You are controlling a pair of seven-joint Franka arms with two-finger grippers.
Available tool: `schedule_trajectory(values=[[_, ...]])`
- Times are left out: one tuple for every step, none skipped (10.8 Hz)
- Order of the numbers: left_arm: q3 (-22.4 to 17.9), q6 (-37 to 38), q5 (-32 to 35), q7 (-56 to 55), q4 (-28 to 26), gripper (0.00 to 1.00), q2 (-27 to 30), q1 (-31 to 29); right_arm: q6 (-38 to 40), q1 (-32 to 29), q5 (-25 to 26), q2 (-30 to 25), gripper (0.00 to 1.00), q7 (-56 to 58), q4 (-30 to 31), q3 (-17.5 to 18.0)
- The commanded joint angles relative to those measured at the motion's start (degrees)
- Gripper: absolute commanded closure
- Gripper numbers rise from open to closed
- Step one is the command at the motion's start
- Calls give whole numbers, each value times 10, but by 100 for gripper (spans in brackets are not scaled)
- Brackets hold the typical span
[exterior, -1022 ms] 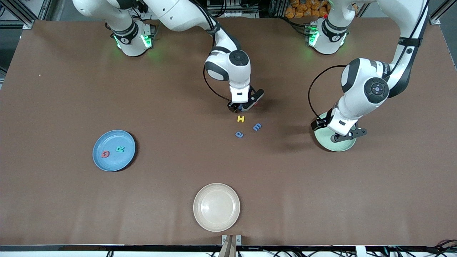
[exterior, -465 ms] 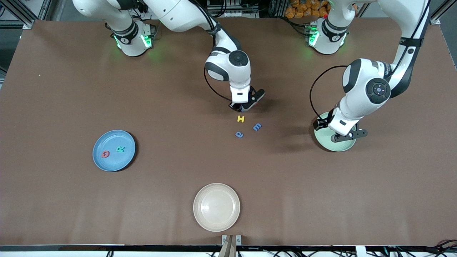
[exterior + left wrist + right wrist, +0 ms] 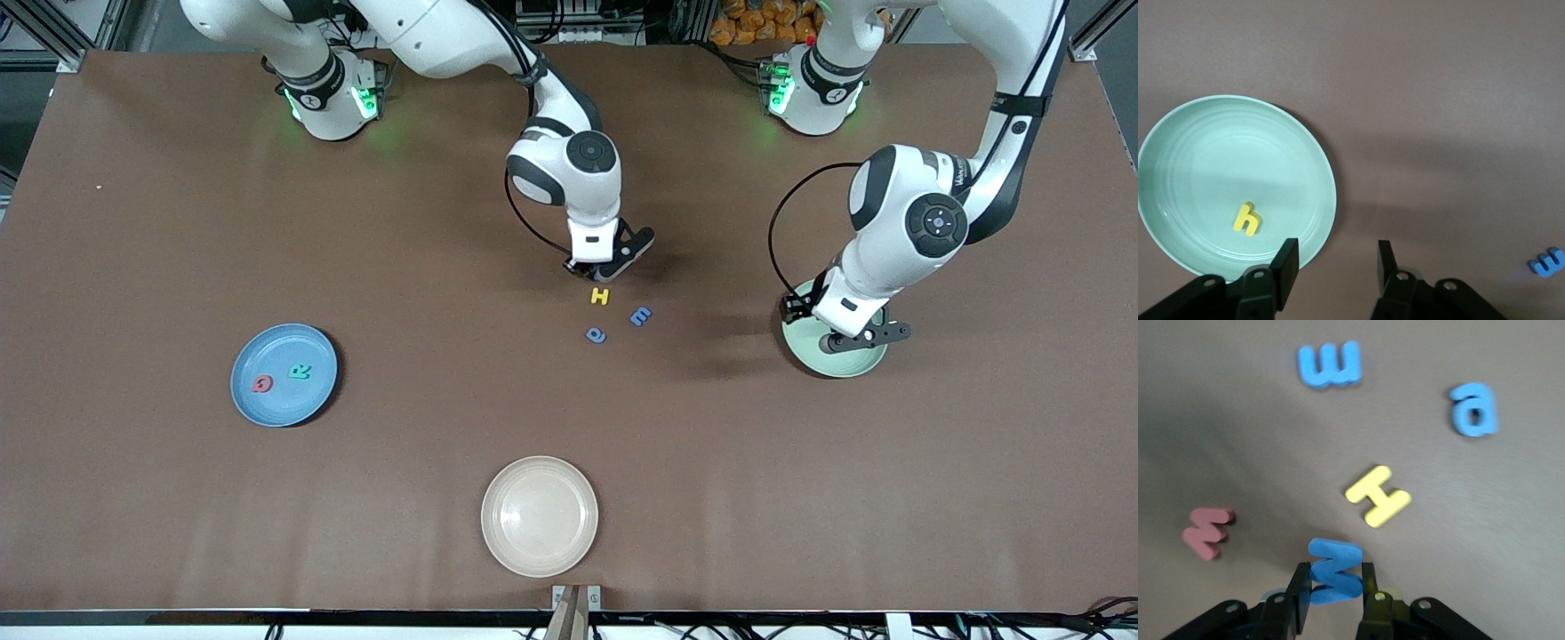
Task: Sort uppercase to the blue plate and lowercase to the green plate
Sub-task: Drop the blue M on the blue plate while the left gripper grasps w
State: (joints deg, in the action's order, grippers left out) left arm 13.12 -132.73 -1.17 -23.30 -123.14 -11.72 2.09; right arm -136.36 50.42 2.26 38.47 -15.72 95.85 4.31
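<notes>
- The right claw (image 3: 1336, 587) is pinching the blue W (image 3: 1335, 571) between its two fingers, shut tight on the letter's sides, just over the desk (image 3: 800, 498) near the middle of its width.
- The red w (image 3: 1207, 532) is lying flat on the desk beside the gripped W, apart from it.
- The yellow H (image 3: 600, 296) is lying just beside the right claw, nearer to the front camera.
- The blue m (image 3: 640, 316) and the blue a-like letter (image 3: 596, 335) are lying a little nearer still to the front camera, close to each other but not touching.
- The left claw (image 3: 1335, 263) is hanging over the green plate's (image 3: 805, 348) rim with its fingers partly apart and nothing between them.
- The green plate is sitting toward the left arm's end of the desk, with the yellow h (image 3: 1246, 219) lying flat inside it, off centre.
- The blue plate (image 3: 253, 404) is sitting toward the right arm's end, well apart from the loose letters.
- The red Q (image 3: 261, 384) and the teal-green R (image 3: 300, 371) are lying side by side inside the blue plate.
- A beige plate (image 3: 540, 556) is sitting near the desk edge closest to the front camera.
</notes>
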Motion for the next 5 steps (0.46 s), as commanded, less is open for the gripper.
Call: schedule_trajectory(values=[[12, 1, 11, 17, -1, 44, 7, 7, 112, -51, -67, -115, 100, 41, 18, 13], [22, 1, 20, 34, -1, 45, 6, 8, 165, -79, -94, -151, 100, 59, 18, 12], [35, 1, 28, 54, 0, 45, 3, 8, 220, -119, -110, -180, 100, 74, 18, 12], [50, 0, 35, 62, -1, 44, 1, 11, 278, -165, -110, -205, 100, 88, 18, 12], [60, -2, 51, 62, 0, 44, -3, 24, 338, -215, -110, -229, 100, 102, 18, 11]])
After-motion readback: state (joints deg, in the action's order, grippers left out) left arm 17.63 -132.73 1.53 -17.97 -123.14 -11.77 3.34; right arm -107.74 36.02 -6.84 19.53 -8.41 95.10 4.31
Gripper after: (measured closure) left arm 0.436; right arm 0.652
